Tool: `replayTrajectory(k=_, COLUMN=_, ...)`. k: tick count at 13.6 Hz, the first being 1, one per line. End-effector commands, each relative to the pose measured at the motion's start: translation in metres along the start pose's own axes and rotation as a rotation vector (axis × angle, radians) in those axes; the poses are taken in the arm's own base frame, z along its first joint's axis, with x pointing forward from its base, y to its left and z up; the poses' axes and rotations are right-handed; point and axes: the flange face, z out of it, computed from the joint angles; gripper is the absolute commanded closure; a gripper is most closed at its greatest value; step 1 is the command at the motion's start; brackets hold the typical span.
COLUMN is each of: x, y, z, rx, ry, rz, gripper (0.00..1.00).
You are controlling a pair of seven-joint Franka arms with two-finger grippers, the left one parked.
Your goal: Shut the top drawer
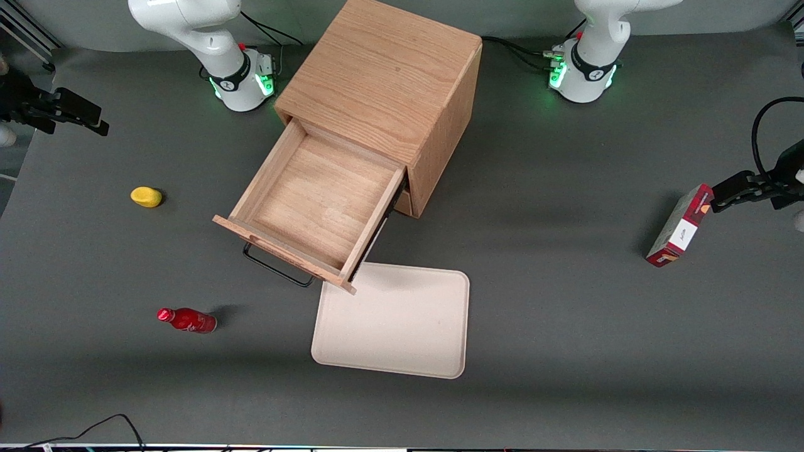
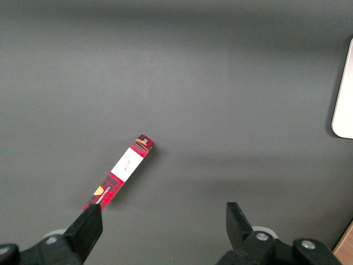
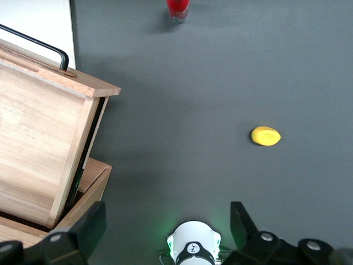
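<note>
The top drawer (image 1: 314, 201) of the wooden cabinet (image 1: 383, 75) is pulled far out and is empty. Its flat front with the thin black wire handle (image 1: 276, 267) faces the front camera. The drawer also shows in the right wrist view (image 3: 38, 138), with its handle (image 3: 38, 41). My right gripper (image 1: 88, 116) hangs high over the working arm's end of the table, well apart from the drawer. It is open and empty (image 3: 165, 223), its fingers (image 3: 91, 226) spread wide above the arm's base.
A cream tray (image 1: 402, 326) lies just in front of the drawer front. A yellow object (image 1: 146, 196) and a red bottle (image 1: 187, 320) lie toward the working arm's end. A red box (image 1: 680, 226) stands toward the parked arm's end.
</note>
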Motion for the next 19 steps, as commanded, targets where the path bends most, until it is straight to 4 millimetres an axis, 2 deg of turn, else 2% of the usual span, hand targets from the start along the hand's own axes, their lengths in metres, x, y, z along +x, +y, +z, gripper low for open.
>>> replayTrajectory(k=1, x=-0.003, y=-0.004, z=-0.007, rx=0.021, ry=-0.003, rz=-0.033, gripper=0.0)
replayTrajectory(k=8, x=0.005, y=-0.009, z=-0.011, rx=0.02, ry=0.015, rz=-0.046, gripper=0.0)
replayTrajectory(k=11, x=0.022, y=-0.012, z=-0.022, rx=0.022, ry=0.048, rz=-0.047, gripper=0.0)
replayTrajectory(k=13, x=0.041, y=-0.028, z=-0.032, rx=0.04, ry=0.101, rz=-0.114, gripper=0.0)
replayTrajectory(k=15, x=0.065, y=-0.049, z=-0.035, rx=0.04, ry=0.12, rz=-0.34, gripper=0.0)
replayTrajectory(k=16, x=0.074, y=-0.058, z=-0.031, rx=0.037, ry=0.116, rz=-0.39, gripper=0.0)
replayTrajectory(k=19, x=0.097, y=-0.109, z=-0.022, rx=0.035, ry=0.105, rz=-0.547, gripper=0.0)
